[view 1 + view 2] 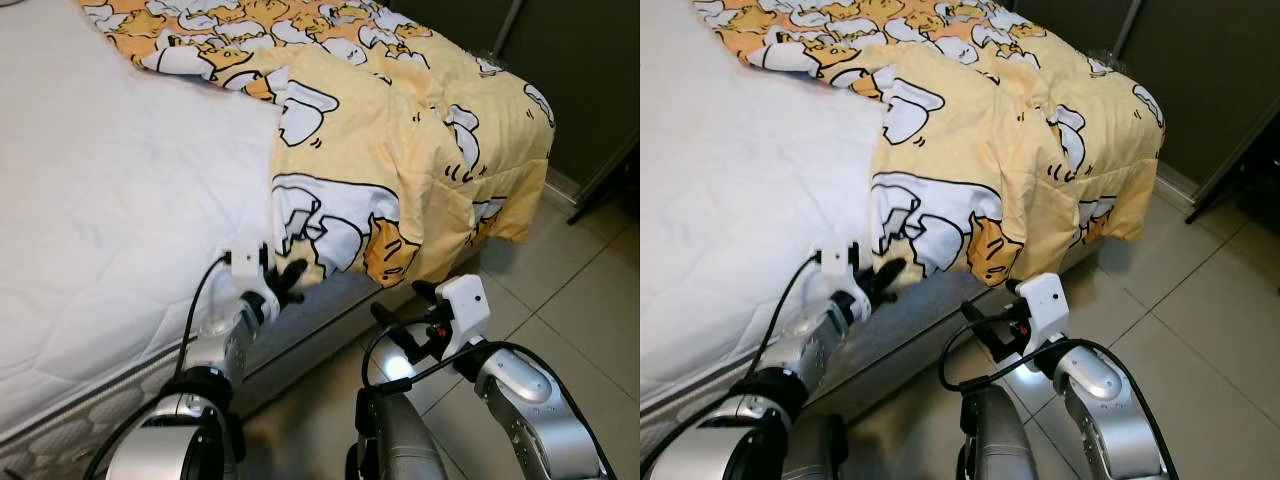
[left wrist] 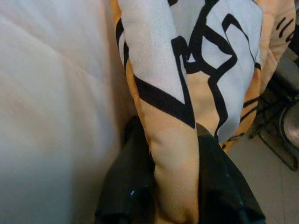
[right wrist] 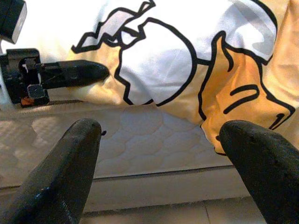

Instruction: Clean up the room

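Quilt (image 1: 400, 150) runs off the top edge, hiding the bed (image 1: 120, 180) corner. Left gripper (image 1: 283, 281) fingers (image 2: 224, 186) cut off below. Dark object (image 1: 610, 180) at right: unidentifiable.

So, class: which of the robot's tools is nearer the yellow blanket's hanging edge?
The left. The left tool is shut on the blanket edge at the mattress side. The right tool hangs open just below and in front of the edge, not touching.

My yellow quilted blanket printed with white and orange cartoon figures (image 1: 400, 130) lies rumpled across the white quilted mattress (image 1: 110, 200), its folded lower edge draping over the bed's side toward the floor.
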Available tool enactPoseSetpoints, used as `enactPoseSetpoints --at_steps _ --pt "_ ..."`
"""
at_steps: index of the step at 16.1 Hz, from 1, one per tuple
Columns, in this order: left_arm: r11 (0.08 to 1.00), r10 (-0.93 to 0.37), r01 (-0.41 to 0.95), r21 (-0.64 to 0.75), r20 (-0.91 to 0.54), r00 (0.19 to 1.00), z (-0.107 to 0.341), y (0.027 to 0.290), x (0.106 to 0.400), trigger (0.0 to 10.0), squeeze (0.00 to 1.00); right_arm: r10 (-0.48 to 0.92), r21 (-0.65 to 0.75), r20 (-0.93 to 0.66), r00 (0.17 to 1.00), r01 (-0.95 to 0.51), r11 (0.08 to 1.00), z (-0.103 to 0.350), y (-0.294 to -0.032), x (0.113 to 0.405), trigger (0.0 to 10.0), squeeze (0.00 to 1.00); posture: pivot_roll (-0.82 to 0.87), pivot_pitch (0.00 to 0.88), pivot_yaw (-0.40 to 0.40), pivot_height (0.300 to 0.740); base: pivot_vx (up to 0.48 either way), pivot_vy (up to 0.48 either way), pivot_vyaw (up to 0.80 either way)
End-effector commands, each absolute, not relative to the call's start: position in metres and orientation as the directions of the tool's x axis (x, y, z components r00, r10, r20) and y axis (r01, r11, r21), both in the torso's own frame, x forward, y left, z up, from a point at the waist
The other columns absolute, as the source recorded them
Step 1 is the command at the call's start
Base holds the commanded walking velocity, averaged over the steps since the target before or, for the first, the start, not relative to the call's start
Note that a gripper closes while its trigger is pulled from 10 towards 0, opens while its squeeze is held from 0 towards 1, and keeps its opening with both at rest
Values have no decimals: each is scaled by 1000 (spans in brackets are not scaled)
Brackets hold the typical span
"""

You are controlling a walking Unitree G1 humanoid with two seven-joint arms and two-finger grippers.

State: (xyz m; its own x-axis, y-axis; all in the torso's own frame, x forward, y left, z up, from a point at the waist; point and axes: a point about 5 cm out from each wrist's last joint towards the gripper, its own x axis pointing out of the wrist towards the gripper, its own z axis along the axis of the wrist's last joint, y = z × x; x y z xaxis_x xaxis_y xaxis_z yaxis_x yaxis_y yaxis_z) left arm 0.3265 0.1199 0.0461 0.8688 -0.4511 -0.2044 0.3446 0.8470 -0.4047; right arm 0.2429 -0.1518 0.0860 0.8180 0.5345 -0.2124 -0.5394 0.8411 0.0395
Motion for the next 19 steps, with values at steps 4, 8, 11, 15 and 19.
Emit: enactPoseSetpoints --at_steps 4,8,11,15,19 --pt "841 -488 394 -370 -206 848 44 129 322 0 0 526 33 -215 823 -532 846 86 -155 241 10000 0 -203 82 -48 607 0 0 0" --pt "820 -539 465 -334 -180 823 45 138 317 0 0 532 34 -214 819 -538 842 87 -155 240 10000 0 -197 71 -51 607 0 0 0" --pt "770 -638 606 -199 -235 733 40 147 307 0 0 534 28 -210 819 -541 841 89 -157 242 10000 0 -186 62 -59 607 0 0 0" --pt "665 -724 744 -56 -291 625 31 150 291 0 0 544 22 -178 820 -549 835 100 -156 245 10000 0 -187 55 -63 607 0 0 0" --pt "583 -789 809 -69 -284 544 26 143 280 0 0 548 33 -149 823 -549 835 109 -156 247 10000 0 -193 50 -62 607 0 0 0"
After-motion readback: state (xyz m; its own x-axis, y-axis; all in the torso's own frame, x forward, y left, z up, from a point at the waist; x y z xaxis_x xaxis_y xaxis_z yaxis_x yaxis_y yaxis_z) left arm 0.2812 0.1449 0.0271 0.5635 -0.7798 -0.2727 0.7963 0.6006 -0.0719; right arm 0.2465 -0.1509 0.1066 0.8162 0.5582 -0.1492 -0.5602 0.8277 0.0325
